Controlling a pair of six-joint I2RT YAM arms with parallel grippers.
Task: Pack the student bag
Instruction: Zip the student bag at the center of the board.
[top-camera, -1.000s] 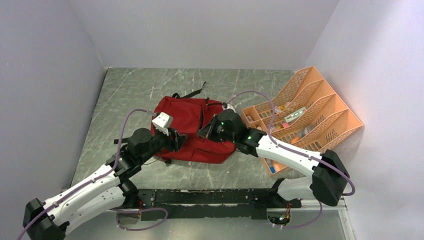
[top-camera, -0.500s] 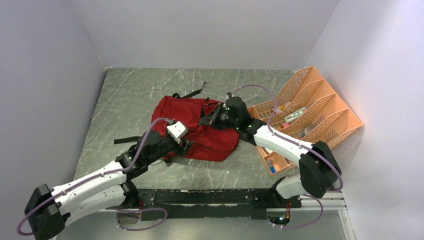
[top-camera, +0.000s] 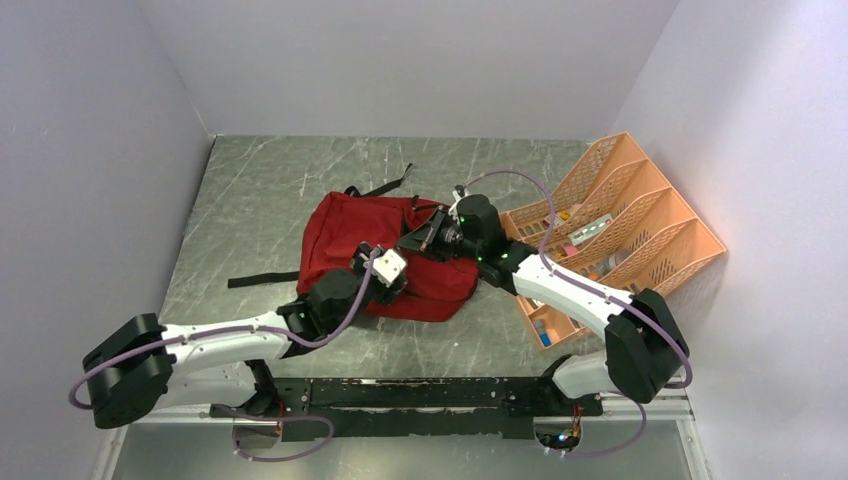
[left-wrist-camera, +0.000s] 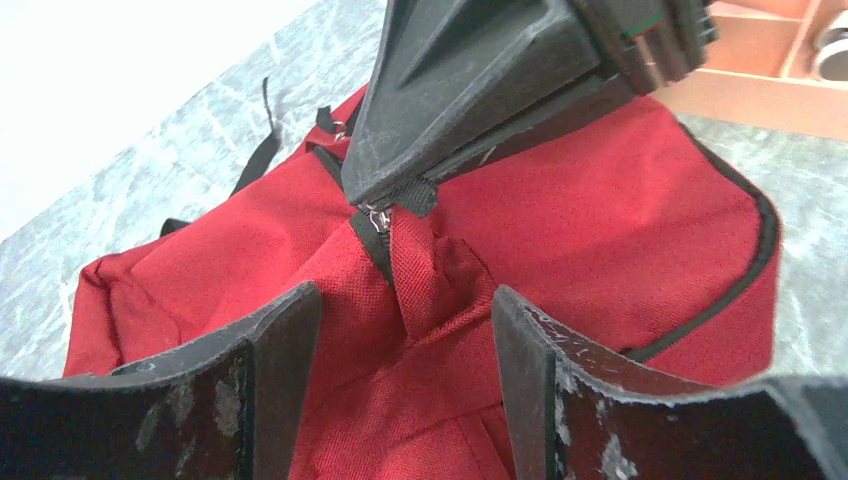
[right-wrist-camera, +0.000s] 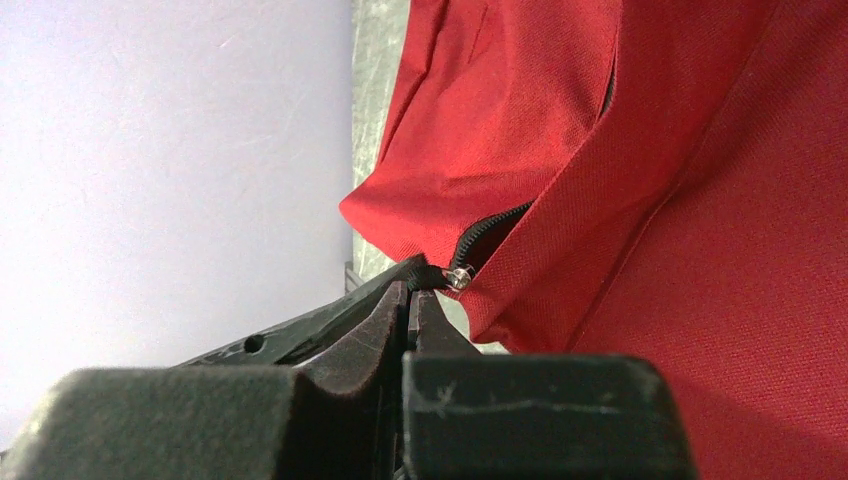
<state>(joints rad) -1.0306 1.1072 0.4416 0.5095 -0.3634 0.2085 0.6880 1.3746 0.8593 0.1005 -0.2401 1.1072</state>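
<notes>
The right gripper (right-wrist-camera: 412, 292) is pinched fully shut on the black pull tab (right-wrist-camera: 430, 270) of the bag (top-camera: 340, 235), near the bag's middle, and the red cloth tents up beneath it. The left gripper (left-wrist-camera: 400, 345) stands well open and holds nothing. Its fingers (left-wrist-camera: 275, 370) straddle the raised red fold just under that tab, and I cannot tell if they touch it. The bag lies at the middle of the table (top-camera: 250, 180), with the orange organiser (top-camera: 620, 235) at its 3 o'clock.

Over the last second the left jaws have widened. The left arm has moved a little further in toward the bag's middle. The right gripper has drawn the tab a little toward 12 o'clock. The left looks set to pin the cloth while the right runs the zip. Only a short dark gap shows there, so packing has likely not begun.
</notes>
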